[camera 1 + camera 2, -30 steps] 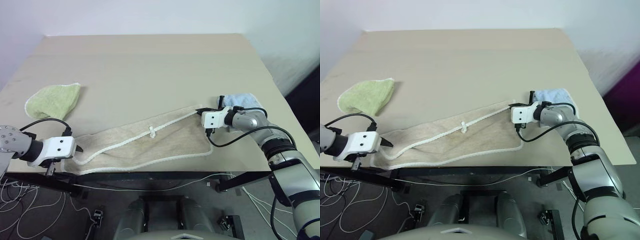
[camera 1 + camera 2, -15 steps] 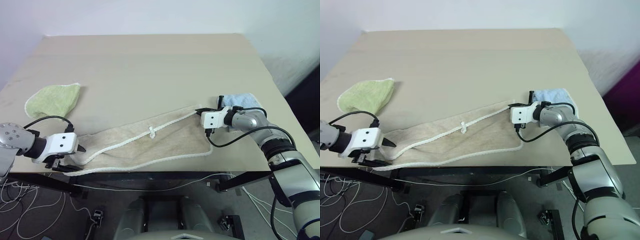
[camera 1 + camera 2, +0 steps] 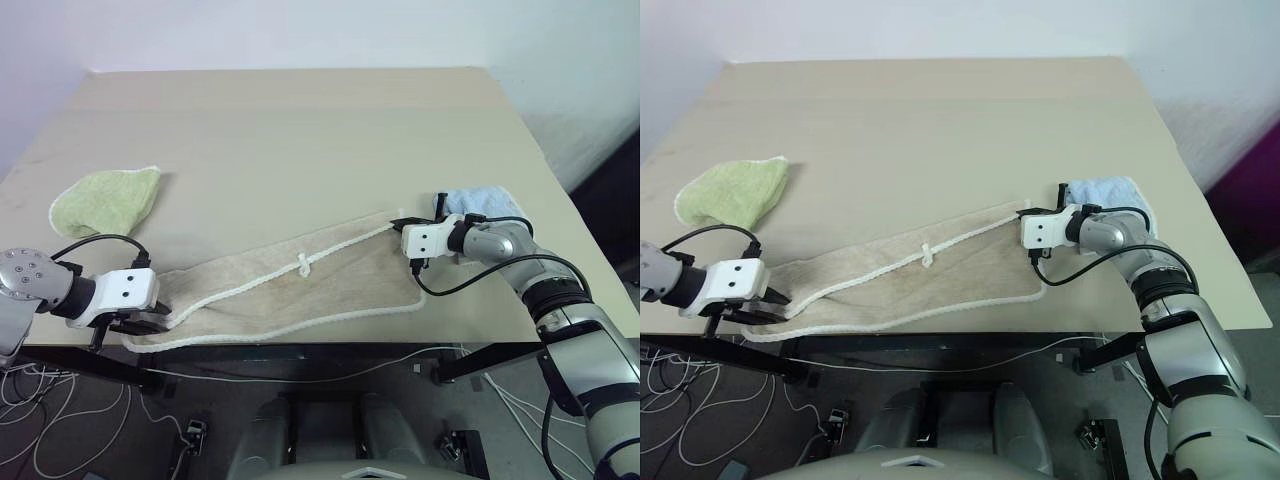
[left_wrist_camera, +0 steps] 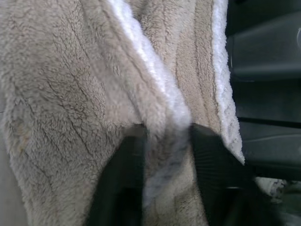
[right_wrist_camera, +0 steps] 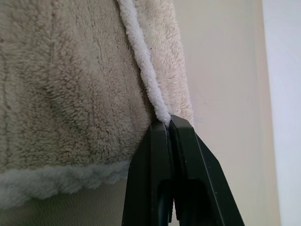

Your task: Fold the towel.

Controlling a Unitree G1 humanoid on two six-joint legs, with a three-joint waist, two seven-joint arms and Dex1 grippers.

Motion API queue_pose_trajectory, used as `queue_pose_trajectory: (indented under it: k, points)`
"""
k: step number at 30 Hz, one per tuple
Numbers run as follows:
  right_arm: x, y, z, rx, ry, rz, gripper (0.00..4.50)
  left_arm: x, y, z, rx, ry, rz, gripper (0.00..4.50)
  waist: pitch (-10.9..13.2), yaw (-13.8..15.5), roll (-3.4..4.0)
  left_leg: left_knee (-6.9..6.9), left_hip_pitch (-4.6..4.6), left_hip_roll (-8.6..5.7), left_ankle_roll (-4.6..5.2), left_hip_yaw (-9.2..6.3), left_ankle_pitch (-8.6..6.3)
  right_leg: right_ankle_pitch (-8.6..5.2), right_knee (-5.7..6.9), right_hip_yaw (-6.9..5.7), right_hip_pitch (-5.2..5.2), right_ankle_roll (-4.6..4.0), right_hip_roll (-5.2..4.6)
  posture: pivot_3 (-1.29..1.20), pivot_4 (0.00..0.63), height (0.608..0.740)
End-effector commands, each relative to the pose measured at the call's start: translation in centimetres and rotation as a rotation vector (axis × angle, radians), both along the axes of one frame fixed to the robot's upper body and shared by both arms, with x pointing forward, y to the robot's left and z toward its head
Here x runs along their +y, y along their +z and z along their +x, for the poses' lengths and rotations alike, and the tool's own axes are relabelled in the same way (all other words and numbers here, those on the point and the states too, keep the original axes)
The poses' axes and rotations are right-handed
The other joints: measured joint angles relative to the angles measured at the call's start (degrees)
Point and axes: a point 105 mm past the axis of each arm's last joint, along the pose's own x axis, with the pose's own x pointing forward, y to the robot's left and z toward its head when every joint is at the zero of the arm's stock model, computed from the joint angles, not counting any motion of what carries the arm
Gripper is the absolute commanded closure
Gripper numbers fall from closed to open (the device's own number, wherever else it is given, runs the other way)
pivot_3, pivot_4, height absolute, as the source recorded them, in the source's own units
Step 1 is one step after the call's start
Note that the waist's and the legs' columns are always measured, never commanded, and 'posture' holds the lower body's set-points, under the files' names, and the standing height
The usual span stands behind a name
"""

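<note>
The beige towel (image 3: 300,290) lies as a long, loosely folded strip across the near part of the table (image 3: 300,130), with its white corded edge and small loop (image 3: 304,265) on top. At the strip's left end my left gripper (image 3: 160,318) is closing on a fold of towel; the left wrist view shows its black fingers (image 4: 122,179) on both sides of the edging. My right gripper (image 3: 402,222) is shut on the towel's far right corner, and in the right wrist view the gripper (image 5: 168,123) pinches the white cord.
A light-green cloth (image 3: 105,200) lies at the table's left side. A light-blue cloth (image 3: 485,200) sits just behind my right wrist. The towel's near edge runs along the table's front edge, with cables on the floor below.
My left gripper's jaws are closing from wide open onto the towel's left end. The right gripper and the towel's right corner have stayed put.
</note>
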Motion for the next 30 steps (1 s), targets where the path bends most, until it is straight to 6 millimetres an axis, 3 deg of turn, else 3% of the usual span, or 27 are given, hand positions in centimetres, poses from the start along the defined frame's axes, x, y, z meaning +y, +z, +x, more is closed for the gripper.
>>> queue_pose_trajectory:
  k: [1, 6, 14, 30]
  points:
    - [0.0, 1.6, 0.2, -0.049, 0.005, 0.016, 4.5, -0.1, -0.1, 0.0, -0.006, 0.0, -0.004, 4.47, 0.0, 0.0, 0.0, 0.0, 0.0, 0.0, 0.0, 0.0, 0.0, 0.0, 0.0, 0.0, 0.0, 0.0, 0.0, 0.0, 0.15, 0.74]
    - [-0.1, 1.6, 0.2, -0.05, 0.003, 0.014, 4.5, 0.2, 0.5, 0.9, -0.068, 0.015, 0.008, 4.47, 0.0, 0.0, 0.0, 0.0, 0.0, 0.0, 0.0, 0.0, 0.0, 0.0, 0.0, 0.0, 0.0, 0.0, 0.0, 0.0, 0.15, 0.74]
    - [-0.3, 1.6, 0.3, -0.051, 0.0, 0.009, 4.5, -0.8, 4.4, 2.5, -0.177, 0.056, -0.148, 4.47, 0.0, 0.0, 0.0, 0.04, 0.0, 0.0, 0.0, 0.0, 0.0, 0.0, 0.02, -0.01, 0.0, 0.0, -0.01, 0.0, 0.15, 0.74]
    - [-0.2, 1.9, 0.5, -0.052, -0.001, 0.016, 4.5, -0.7, 8.5, 5.3, -0.418, 0.167, -0.293, 4.47, 0.0, 0.1, 0.0, 0.06, -0.01, 0.0, 0.0, 0.0, 0.0, 0.0, 0.04, 0.0, -0.01, 0.0, 0.01, 0.0, 0.15, 0.74]
